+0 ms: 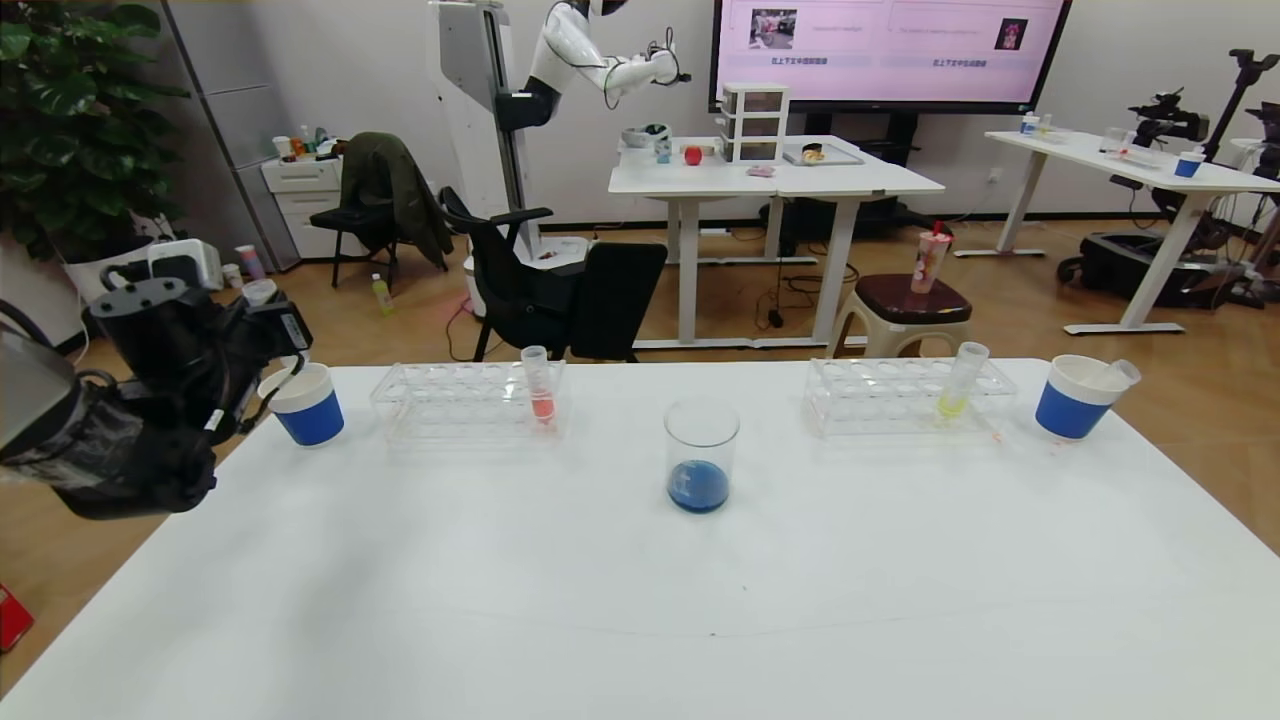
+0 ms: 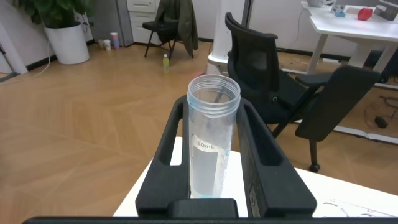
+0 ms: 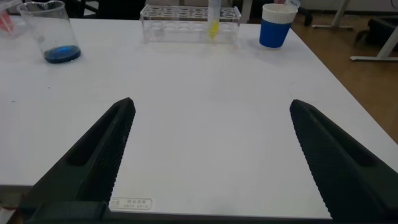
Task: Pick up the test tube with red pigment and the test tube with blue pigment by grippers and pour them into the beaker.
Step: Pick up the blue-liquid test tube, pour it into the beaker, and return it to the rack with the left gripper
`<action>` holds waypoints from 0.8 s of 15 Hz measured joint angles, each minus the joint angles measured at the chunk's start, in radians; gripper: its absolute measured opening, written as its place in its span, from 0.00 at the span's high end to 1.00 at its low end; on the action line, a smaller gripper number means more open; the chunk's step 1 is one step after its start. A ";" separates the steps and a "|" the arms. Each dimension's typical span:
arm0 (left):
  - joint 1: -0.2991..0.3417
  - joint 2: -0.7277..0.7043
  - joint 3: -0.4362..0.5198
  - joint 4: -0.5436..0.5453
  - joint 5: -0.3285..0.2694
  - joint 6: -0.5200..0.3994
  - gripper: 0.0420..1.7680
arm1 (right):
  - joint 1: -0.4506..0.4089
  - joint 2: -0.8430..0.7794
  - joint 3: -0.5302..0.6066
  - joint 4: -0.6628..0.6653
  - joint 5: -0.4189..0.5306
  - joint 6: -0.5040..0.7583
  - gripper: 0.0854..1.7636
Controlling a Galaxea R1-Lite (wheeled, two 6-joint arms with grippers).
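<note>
Head view aimed down across table (image 1: 640, 600); beaker (image 1: 701, 456) at 12 o'clock, shared with low right wrist view.

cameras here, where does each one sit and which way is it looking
Head view: from the robot's head, looking forward and down over the white table at the beaker holding blue liquid; the left arm shows at the left edge.
Left wrist view: on the left arm, looking along the left gripper, shut on an emptied tube.
Right wrist view: on the right arm, low over the table, between the open right gripper fingers.
Shared: head and right wrist views both show the beaker and the yellow-green tube.
</note>
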 joint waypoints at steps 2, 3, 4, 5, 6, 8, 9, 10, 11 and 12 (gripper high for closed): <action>0.014 0.046 -0.018 -0.011 0.000 0.001 0.75 | 0.000 0.000 0.000 0.000 0.000 0.000 0.02; 0.019 0.070 -0.026 -0.035 -0.001 0.002 0.75 | 0.000 0.000 0.000 0.000 0.000 0.000 0.02; 0.023 0.093 -0.031 -0.060 0.000 0.002 0.75 | 0.000 0.000 0.000 0.000 0.000 0.000 0.02; 0.023 0.114 -0.038 -0.080 0.000 0.004 0.75 | 0.000 0.000 0.000 0.000 0.000 0.000 0.02; 0.024 0.135 -0.040 -0.091 0.000 0.006 0.75 | 0.000 0.000 0.000 0.000 0.000 0.000 0.02; 0.024 0.163 -0.041 -0.101 0.001 0.007 0.75 | 0.000 0.000 0.000 0.000 0.000 0.000 0.02; 0.024 0.172 -0.039 -0.102 0.001 0.007 0.75 | 0.000 0.000 0.000 0.000 0.000 0.000 0.02; 0.025 0.178 -0.037 -0.102 0.001 0.005 0.75 | 0.000 0.000 0.000 0.000 0.000 0.000 0.02; 0.025 0.182 -0.036 -0.103 0.002 0.005 0.75 | 0.000 0.000 0.000 0.000 0.000 0.000 0.02; 0.025 0.185 -0.034 -0.102 0.002 0.004 0.72 | 0.000 0.000 0.000 0.000 0.000 0.000 0.02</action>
